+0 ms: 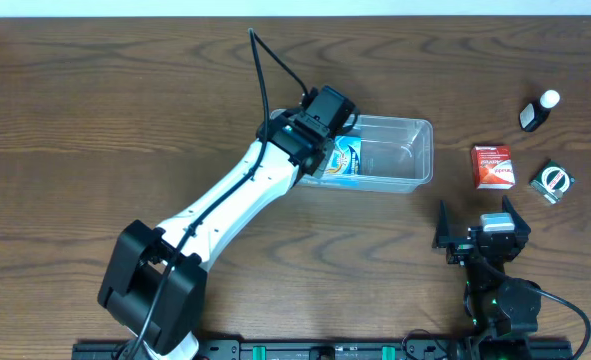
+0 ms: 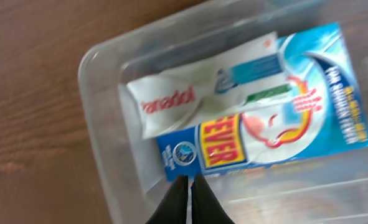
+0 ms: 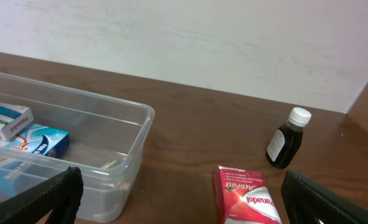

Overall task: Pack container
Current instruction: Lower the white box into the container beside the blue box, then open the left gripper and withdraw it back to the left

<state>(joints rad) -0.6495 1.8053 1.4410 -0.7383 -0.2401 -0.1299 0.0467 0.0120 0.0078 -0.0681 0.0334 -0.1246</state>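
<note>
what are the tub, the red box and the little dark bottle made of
Tub: clear glossy plastic, it seems; the boxes inside show through its walls.
Red box: probably printed cardboard, with sharp folded edges.
Bottle: dark and shiny, white cap; glass or plastic, cannot tell.

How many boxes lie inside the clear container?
2. A white Panadol box and a blue box lie close together at one end of the container. The left arm covers part of it from above, so another may be hidden.
</note>
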